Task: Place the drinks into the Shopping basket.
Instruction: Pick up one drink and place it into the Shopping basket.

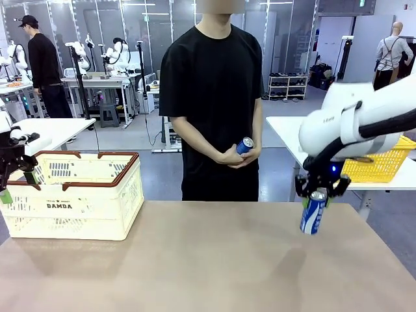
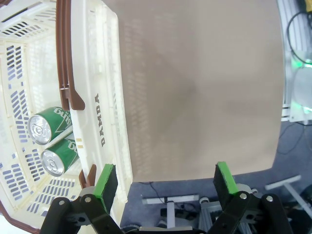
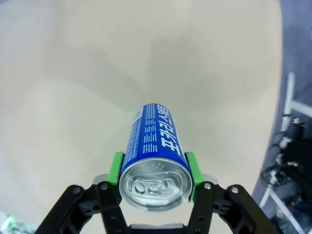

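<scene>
Currently the right gripper (image 3: 153, 168) pinches a blue-and-white can (image 3: 152, 139) near its silver top, holding it above the table (image 1: 208, 260), well apart from the Shopping basket (image 1: 78, 205) at the table's left end. Next move, likely: carry it across and lower it past the rim. Two green cans (image 2: 44, 127) sit inside the basket, side by side; upright or tipped is hard to tell. Left gripper (image 2: 165, 178) hovers spread wide beside the basket, empty

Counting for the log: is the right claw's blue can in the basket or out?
Out. The right claw is shut on the blue can above the table, well apart from the Shopping basket, where two green cans lie.
</scene>
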You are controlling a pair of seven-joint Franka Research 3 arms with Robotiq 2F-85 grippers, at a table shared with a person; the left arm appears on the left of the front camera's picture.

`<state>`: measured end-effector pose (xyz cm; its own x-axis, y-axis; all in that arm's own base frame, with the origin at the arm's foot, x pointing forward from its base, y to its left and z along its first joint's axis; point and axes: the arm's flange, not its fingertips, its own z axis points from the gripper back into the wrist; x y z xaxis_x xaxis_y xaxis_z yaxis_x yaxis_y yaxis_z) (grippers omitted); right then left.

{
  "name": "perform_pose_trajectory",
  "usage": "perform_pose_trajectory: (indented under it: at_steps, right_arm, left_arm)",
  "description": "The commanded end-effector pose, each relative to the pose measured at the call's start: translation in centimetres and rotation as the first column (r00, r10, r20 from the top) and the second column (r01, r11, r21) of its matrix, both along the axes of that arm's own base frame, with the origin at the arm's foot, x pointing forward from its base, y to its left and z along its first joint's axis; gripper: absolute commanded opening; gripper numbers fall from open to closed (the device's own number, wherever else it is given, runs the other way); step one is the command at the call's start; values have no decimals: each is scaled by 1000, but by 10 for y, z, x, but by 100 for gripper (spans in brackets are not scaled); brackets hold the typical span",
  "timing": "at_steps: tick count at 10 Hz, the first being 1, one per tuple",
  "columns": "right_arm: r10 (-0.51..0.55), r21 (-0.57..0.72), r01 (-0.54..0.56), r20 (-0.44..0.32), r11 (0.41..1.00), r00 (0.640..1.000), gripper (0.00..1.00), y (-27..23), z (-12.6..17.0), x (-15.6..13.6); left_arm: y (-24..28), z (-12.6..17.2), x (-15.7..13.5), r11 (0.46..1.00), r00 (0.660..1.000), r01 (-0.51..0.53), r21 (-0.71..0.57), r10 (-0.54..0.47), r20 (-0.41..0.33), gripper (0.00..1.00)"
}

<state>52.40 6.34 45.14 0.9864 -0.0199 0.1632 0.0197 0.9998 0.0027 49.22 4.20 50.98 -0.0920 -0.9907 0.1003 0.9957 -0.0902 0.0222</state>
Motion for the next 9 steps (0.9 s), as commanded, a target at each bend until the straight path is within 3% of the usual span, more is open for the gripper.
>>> perform_pose_trajectory:
  at_steps: [1, 4, 9]
  right_arm:
    - [-14, -30, 16, 63, 999, 998, 42, 17, 58, -14]
    - [-15, -8, 16, 84, 1000, 996, 42, 26, 96, -27]
    - [56, 43, -59, 49, 997, 997, 42, 65, 89, -42]
  left_arm:
    - [1, 2, -3, 1000, 1000, 2, 6, -2, -8, 100]
    - [1, 2, -3, 1000, 1000, 2, 6, -2, -8, 100]
    - [1, 2, -3, 1000, 1000, 2, 6, -2, -8, 100]
